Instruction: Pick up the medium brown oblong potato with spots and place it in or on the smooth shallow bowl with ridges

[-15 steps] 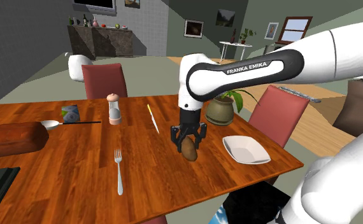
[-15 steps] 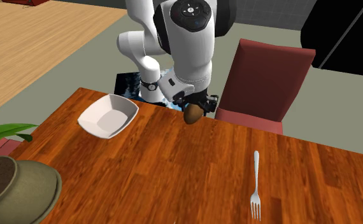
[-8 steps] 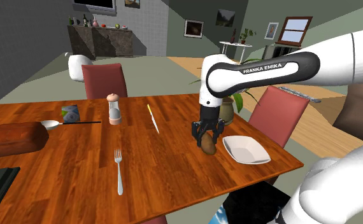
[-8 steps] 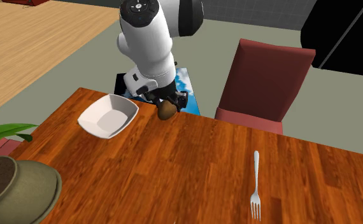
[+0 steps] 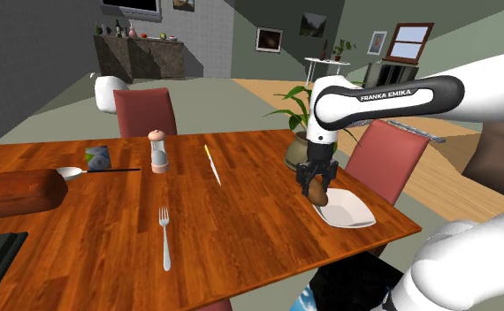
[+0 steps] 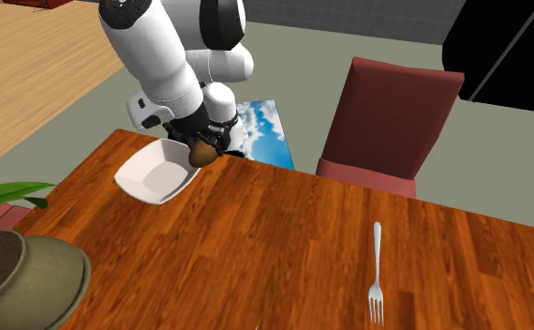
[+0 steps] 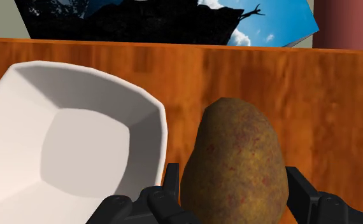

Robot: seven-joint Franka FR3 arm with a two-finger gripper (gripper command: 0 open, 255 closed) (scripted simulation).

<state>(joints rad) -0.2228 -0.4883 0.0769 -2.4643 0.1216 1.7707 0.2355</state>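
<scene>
- Plainly, the jaws are clenched on the potato (image 7: 234,165). One black finger (image 7: 171,183) presses each flank, and the potato hangs long end down, clear of the table (image 5: 109,238).
- In the shoulder view the white bowl (image 5: 352,210) lies at about 4 o'clock of the potato. In the second exterior view it lies at about 8 o'clock. From the wrist view, the potato looks to be over bare wood just beside the bowl's rim, not over the hollow.
- Letting go at this spot would likely drop the potato on the rim or the table. A blow on the rim could tip so shallow a bowl or skid it along.
- The bowl sits near the table's edge on the arm's side, so a rounded potato that lands outside it could roll off to the floor.
- Lowering before the potato is centred risks its hanging end knocking the rim and shoving the bowl.
- The hold is on the potato's upper part, so a jolt might let it swing or slip between the fingers.
- As for pose, in the shoulder view the forearm lies roughly level across the table, and the wrist turns straight down with the jaws pointing at 6 o'clock.
</scene>
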